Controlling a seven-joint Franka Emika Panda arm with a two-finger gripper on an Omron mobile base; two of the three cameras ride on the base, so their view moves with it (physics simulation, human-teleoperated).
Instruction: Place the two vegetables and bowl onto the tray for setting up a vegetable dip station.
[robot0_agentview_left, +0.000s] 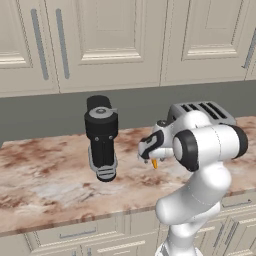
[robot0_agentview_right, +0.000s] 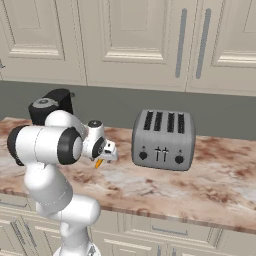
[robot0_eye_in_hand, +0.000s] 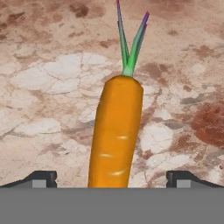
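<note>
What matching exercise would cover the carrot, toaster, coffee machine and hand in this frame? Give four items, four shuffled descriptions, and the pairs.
Items
1. carrot
2. toaster
3. coffee machine
4. hand

Descriptions
A. black, standing on the counter toward the arm's left
B. open, one fingertip on each side of the vegetable
C. orange, with green leaves, lying on the marbled counter
D. silver, four slots on top, toward the arm's right

Pairs: 1-C, 2-D, 3-A, 4-B
</note>
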